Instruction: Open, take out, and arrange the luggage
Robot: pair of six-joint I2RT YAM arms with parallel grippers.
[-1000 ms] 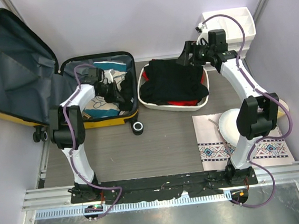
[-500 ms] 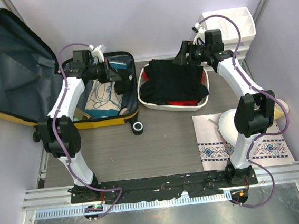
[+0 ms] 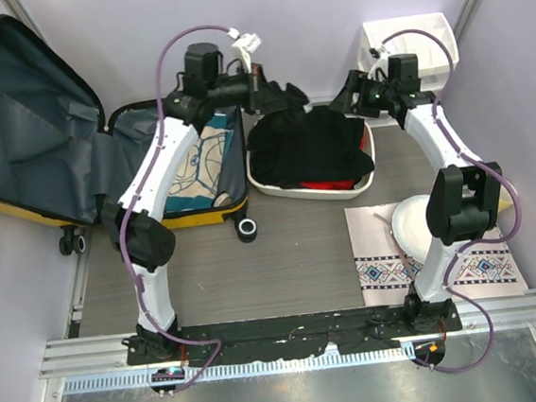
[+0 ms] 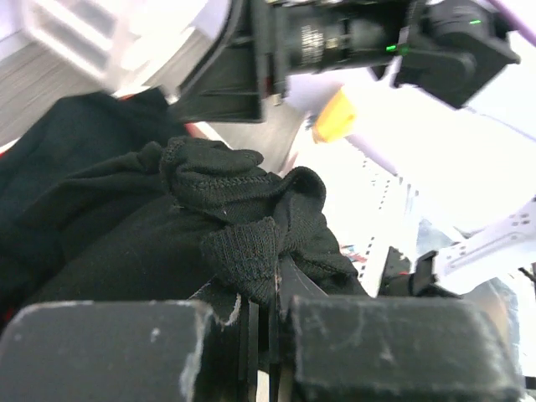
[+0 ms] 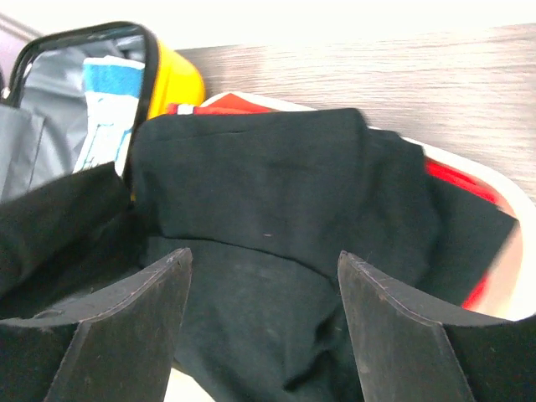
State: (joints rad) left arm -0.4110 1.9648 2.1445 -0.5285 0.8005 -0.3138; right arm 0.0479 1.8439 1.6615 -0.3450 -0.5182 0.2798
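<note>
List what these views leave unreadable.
- Top view: black clothes cover the white basin; what lies beneath is hidden.
- Left wrist view: background blurred and overexposed; the yellow object is unidentifiable.
- Right wrist view: the luggage is cut off by the left edge; most contents unseen.

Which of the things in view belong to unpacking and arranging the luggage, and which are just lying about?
Belonging to the job: luggage, lying open; black knit garment pinched in the left gripper; white basin holding black clothes.
Just lying about: white drawer organizer; patterned cloth; white bowl.
</note>
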